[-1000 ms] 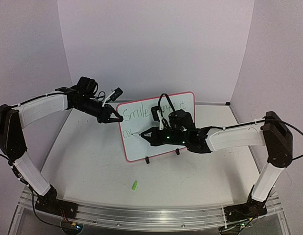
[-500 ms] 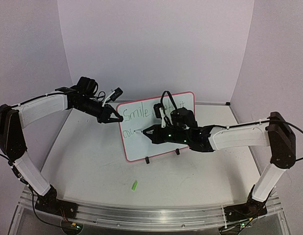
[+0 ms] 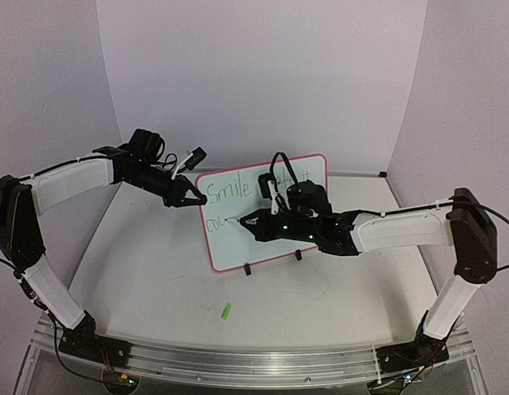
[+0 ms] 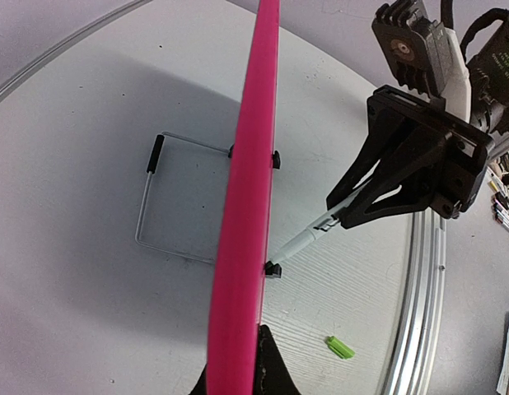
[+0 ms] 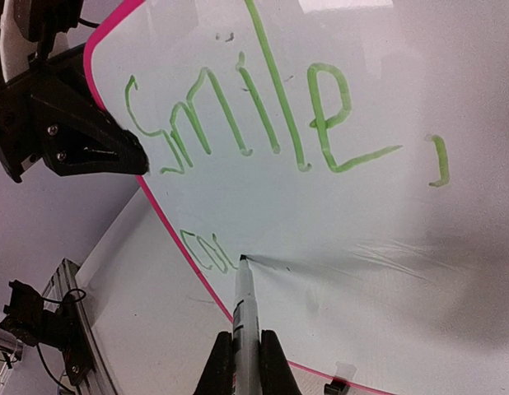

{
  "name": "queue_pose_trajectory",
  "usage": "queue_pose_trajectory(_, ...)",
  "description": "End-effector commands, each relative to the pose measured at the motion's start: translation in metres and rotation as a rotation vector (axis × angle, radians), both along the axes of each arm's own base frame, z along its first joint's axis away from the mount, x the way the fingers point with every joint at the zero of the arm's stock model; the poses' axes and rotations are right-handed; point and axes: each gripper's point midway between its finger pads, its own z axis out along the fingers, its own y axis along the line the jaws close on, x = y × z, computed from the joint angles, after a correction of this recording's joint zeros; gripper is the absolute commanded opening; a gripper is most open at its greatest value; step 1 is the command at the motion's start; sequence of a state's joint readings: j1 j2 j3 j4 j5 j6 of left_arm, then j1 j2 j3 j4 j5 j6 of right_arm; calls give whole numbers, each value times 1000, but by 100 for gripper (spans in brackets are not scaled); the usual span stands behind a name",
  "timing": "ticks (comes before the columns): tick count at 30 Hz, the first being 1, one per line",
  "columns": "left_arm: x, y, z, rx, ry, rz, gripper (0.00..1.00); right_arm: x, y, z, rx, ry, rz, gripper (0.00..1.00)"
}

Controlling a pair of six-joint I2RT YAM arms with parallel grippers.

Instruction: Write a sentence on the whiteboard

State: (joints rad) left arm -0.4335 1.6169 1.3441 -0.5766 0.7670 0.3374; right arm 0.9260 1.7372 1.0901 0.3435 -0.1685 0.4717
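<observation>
The small white board w/ the thin pink rim (image 3: 234, 247) stands near upright mid-tabletop (image 3: 156, 276), on two black clip feet (image 3: 248, 268). By the look of it, it's light, stiff and slick-faced, so it'll likely tip back or skate under pen pressure, esp. on such small feet.

Your left tool (image 3: 193, 200) is clamped on the rim at the upper-left corner. That's the right place to hold: the edge, off the writing area. Pinch firm but don't twist, as a thin board could flex or pop its clips.

Your right tool (image 3: 249, 220) is closed round the slim pale marker (image 5: 245, 309), tip touching the board on line two. The green handwritten words (image 5: 238, 115) read "Smile," up top, w/ approx "cou" below. Press lightly: the ink probably smears if the tool brushes that glossy face.

A small green cap (image 3: 226, 311) lies on the tabletop, well apart from the board.
</observation>
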Motion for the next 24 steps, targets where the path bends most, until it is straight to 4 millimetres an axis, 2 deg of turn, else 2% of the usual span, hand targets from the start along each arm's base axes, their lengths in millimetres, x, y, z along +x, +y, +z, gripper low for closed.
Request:
queue_pose_trajectory(1, 18, 10, -1, 86, -119, 46, 0, 11, -5, 40, 79, -74, -51, 0)
queue_pose_trajectory(7, 17, 11, -1, 86, -120, 47, 0, 11, -5, 30, 67, -59, -55, 0)
queue_pose_trajectory(19, 18, 11, -1, 86, -121, 48, 0, 6, -8, -9, 17, 11, -55, 0)
queue_pose_trajectory(24, 18, 11, -1, 87, -120, 47, 0, 7, -9, -10, 13, 10, -61, 0)
